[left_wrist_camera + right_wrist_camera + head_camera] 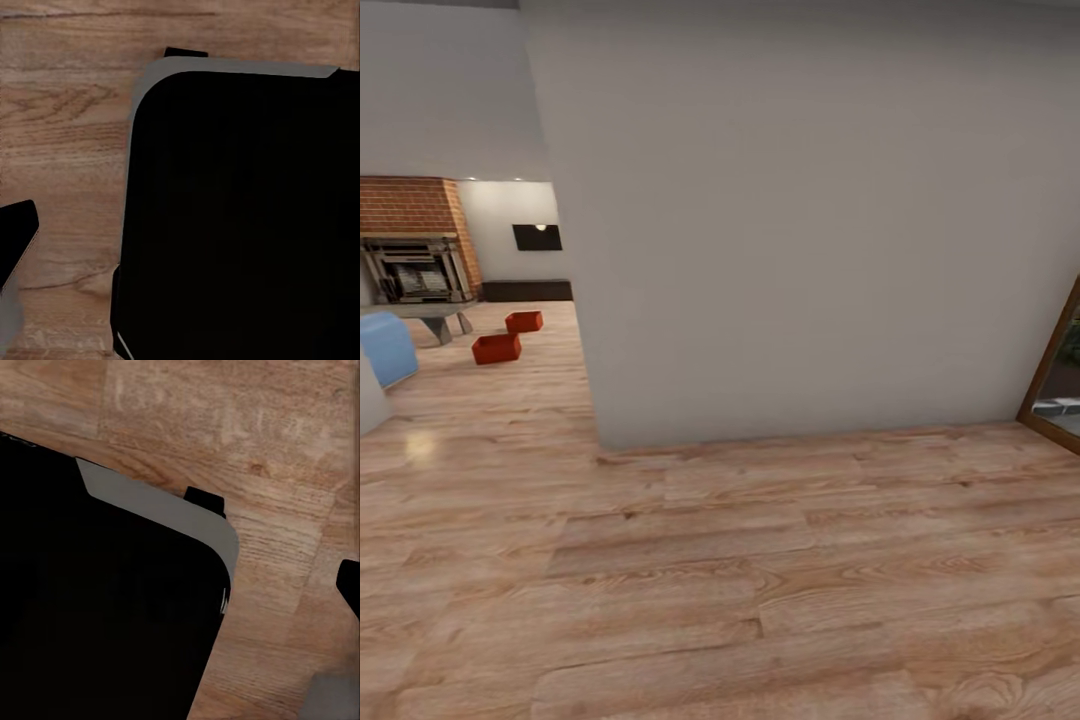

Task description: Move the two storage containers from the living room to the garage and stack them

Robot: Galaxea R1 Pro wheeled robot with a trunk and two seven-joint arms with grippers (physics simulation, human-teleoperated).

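the robot is on the approach leg, nothing picked up yet: the two storage containers — one [496, 348] nearer, one [524, 321] just beyond it — sit on the light wood floor [760, 560] far off at the left, past the corner of a white wall [800, 220] and near the brick fireplace [415, 240]. the next move calls for driving left round that corner toward them. both boxes seem to lie with their long axes running left-right, slightly skewed; whether either gripper is open or closed i cannot tell from the wrist views.
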